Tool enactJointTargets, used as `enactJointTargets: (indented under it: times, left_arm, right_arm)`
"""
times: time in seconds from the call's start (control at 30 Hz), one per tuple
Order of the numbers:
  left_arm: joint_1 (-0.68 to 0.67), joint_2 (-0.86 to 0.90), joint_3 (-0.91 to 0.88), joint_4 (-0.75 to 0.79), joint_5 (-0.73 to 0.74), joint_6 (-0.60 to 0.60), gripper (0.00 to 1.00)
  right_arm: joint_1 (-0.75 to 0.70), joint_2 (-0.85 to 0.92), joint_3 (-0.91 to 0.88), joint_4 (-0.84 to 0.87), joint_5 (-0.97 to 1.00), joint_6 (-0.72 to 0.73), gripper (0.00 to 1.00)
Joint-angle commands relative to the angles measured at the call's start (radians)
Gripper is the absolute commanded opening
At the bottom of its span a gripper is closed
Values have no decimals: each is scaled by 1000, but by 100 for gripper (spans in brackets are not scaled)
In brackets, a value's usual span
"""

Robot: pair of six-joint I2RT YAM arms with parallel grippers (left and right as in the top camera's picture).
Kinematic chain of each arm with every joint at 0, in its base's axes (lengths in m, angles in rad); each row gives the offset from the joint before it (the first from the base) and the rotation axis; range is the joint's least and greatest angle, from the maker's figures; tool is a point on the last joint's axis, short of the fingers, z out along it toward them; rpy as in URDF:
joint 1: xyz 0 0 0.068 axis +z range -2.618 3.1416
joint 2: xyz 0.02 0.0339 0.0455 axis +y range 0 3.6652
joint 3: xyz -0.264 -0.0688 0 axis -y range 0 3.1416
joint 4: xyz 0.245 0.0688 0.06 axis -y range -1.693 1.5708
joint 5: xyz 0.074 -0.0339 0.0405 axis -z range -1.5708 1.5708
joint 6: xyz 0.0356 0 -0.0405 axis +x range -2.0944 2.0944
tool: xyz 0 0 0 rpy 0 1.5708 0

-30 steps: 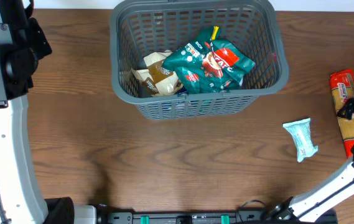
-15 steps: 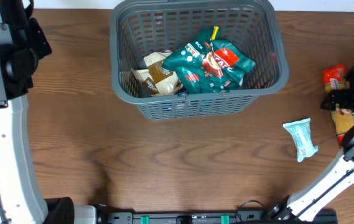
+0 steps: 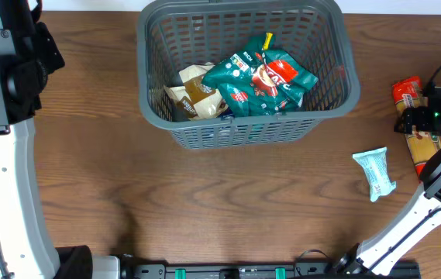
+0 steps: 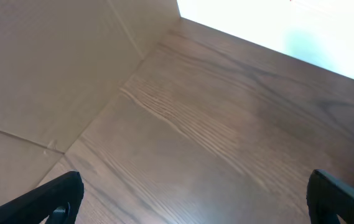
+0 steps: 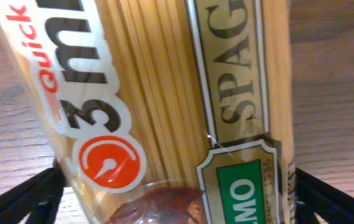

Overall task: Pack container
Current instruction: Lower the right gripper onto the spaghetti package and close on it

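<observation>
Overhead view: the grey container (image 3: pixel 144 70) sits at the far middle of the table (image 3: pixel 204 201), already holding green packets (image 3: pixel 267 81) and a beige packet (image 3: pixel 193 93). Well to its right, near the table edge, lies a long spaghetti pack (image 3: pixel 420 151). The right gripper (image 3: pixel 425 120) is directly over it. A pale blue packet (image 3: pixel 375 174) lies between the spaghetti and the container, nearer the front. The left arm (image 3: pixel 3 70) is parked at the far left, away from everything.

Left wrist view: the left gripper (image 4: pixel 192 205) is spread wide over bare wood and holds nothing.

Right wrist view: the spaghetti (image 5: pixel 164 93) fills the frame. The right gripper (image 5: pixel 175 196) is spread wide, with one finger (image 5: pixel 27 193) at each long side of the pack. It does not appear to be squeezing yet.

The step in hand looks like grasping the spaghetti. To do it well, the fingers should drop low beside the pack and close gently across its width, near the middle of its length so it stays level. It then needs lifting clear of the container rim and lowering lengthwise inside.
</observation>
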Motion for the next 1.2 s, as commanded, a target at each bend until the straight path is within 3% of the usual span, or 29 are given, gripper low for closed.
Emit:
enactJointTargets:
  times: [0.0,0.13,0.33,0.43,0.5,0.73,0.9,1.17]
  left_arm:
    - [4,0,-3,-3,-12,-13,99]
    - [4,0,-3,-3,-12,-13,99]
    - [4,0,-3,-3,-12,-13,99]
    - [4,0,-3,-3,-12,-13,99]
    - [4,0,-3,-3,-12,-13,99]
    - [4,0,-3,-3,-12,-13,99]
    - [4,0,-3,-3,-12,-13,99]
    - [4,0,-3,-3,-12,-13,99]
  right_arm:
    - [0,32,10,-2,10,7,91]
    - [0,32,10,-3,10,-17,77]
    - [0,32,10,-13,11,-39,45]
    - [0,32,10,-12,10,-45,13]
    - [0,32,10,-11,7,-45,3]
    - [2,32,10,25,2,95,1]
    - [20,31,34,13,3,101,1]
    - [76,31,223,-106,3,148,1]
